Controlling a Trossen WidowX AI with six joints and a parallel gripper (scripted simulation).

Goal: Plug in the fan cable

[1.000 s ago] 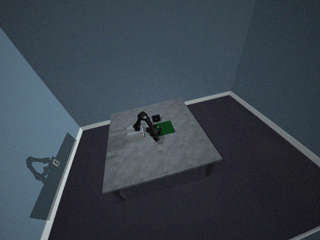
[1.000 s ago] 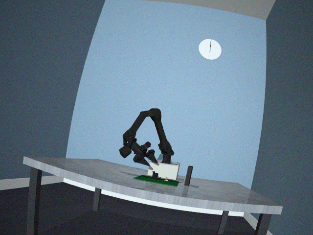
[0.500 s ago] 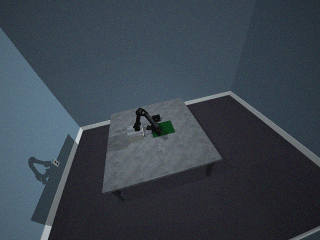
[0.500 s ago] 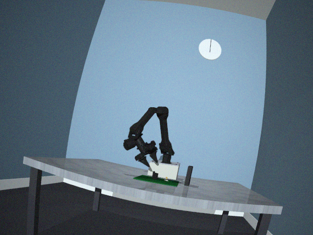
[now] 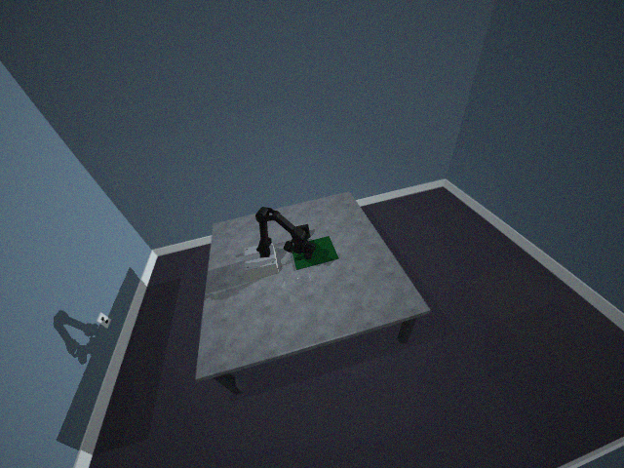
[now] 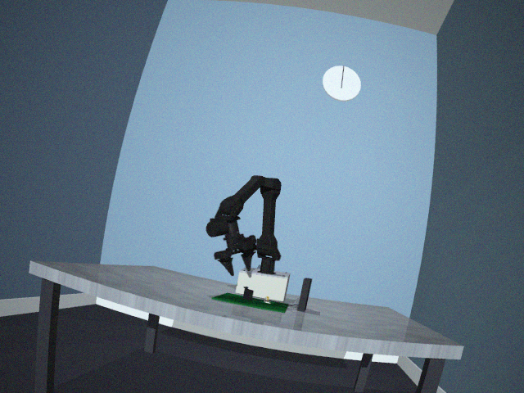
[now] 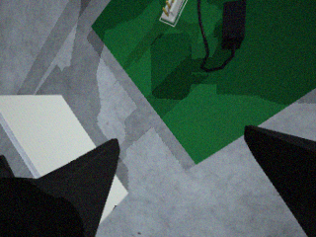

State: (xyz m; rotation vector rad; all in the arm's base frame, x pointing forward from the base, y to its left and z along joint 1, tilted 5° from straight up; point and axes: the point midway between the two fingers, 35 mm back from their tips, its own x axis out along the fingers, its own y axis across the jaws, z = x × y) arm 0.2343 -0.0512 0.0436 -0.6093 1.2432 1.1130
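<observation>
"Fan cable (image 7: 205, 56) first: where do we see it?"

"In the wrist view, over the green board (image 5: 329, 253) (image 6: 228, 297) (image 7: 209, 116). We follow it down, round a bend and up to the end of a black block (image 6: 248, 293) (image 7: 233, 24)."

"Is that block the plug?"

"We can't tell whether it is the plug itself or something the plug sits against. Either way, the cable's end there is apart from the four-pin header (image 6: 267, 300) (image 7: 174, 10)."

"So we don't have it plugged in?"

"No. We can see gold pins standing bare in the white header, and the black block is off to one side of it, on the same board."

"And our gripper (image 5: 308, 254) (image 6: 241, 275) (image 7: 180, 138)?"

"Spread about as wide as it goes, with nothing between the fingers. From the exterior, we see both tips pointing downward, above the board and apart from it."

"What about the fan (image 5: 304, 230) (image 6: 304, 295)?"

"We have it upright on the grey table (image 5: 302, 314) (image 6: 164, 289) (image 7: 197, 199), near the board's edge. From the top, the black arm (image 5: 285, 224) (image 6: 268, 211) hides part of it."

"And the arm's foot?"

"It stands at the white box (image 5: 264, 272) (image 6: 263, 287) (image 7: 41, 120), which we see beyond the board from the exterior."
</observation>
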